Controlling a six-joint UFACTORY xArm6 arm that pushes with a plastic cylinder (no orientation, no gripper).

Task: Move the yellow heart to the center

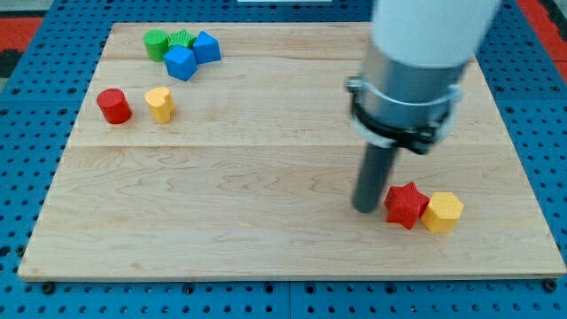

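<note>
Your tip sits by the red star; the yellow heart has not reached the center.

In the camera view, your tip [365, 209] rests just left of the red star [406, 205], which touches a yellow block [442, 213] near the view's bottom right. There is no gripper, only the rod, holding nothing. The yellow heart [159, 104] appears to be the block beside the red cylinder [113, 106], at the desk's [221, 221] left. Two blue blocks [192, 54] and green blocks [168, 42] cluster at the top. The whole push looks left to do.
</note>
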